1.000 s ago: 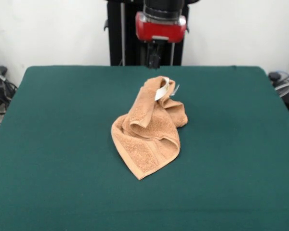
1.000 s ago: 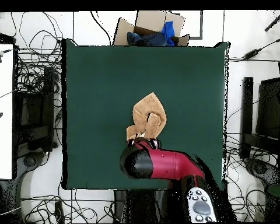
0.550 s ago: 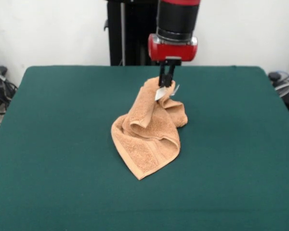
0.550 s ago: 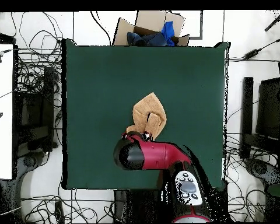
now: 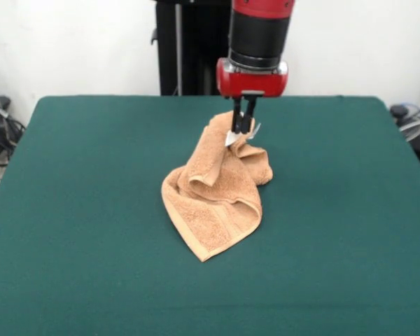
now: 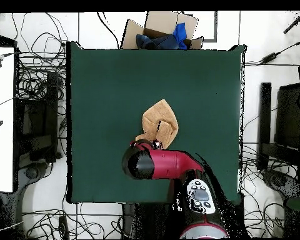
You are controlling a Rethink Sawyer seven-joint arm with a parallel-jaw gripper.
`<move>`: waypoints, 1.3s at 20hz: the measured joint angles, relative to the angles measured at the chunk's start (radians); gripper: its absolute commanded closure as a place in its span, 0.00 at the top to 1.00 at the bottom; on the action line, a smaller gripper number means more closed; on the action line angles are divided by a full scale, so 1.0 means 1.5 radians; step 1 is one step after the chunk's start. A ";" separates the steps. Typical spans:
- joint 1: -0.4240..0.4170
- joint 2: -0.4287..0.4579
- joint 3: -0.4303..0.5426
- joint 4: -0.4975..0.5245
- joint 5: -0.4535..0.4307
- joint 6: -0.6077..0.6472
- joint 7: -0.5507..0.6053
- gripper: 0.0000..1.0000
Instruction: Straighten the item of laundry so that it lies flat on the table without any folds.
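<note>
The item of laundry (image 5: 213, 196) is a tan terry towel, crumpled in folds near the middle of the green table (image 5: 91, 210), with one corner pointing at the front edge. Its raised far end carries a small white tag (image 5: 232, 137). My gripper (image 5: 241, 128) hangs straight down onto that far end, open, its two dark fingers standing on either side of the raised fold by the tag. In the overhead view the towel (image 6: 160, 119) lies mid-table (image 6: 115, 81) and the red arm head (image 6: 154, 164) covers its near end and the gripper.
Beyond the table's far edge in the overhead view stands a cardboard box (image 6: 154, 28) holding blue cloth. Cables cover the floor on both sides. A white surface (image 6: 1, 119) lies at the left, with dark stands at the right.
The arm lowered onto the towel's far end. In the last half second it only sank slightly. The towel has not moved.
</note>
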 measured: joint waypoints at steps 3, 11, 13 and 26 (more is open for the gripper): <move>-0.004 0.000 0.000 0.000 0.000 -0.002 0.000 0.00; -0.015 0.000 0.000 0.000 0.000 -0.009 0.000 1.00; -0.016 0.001 0.000 0.000 0.000 -0.013 0.000 1.00; -0.022 0.046 0.000 -0.004 0.000 -0.064 0.000 1.00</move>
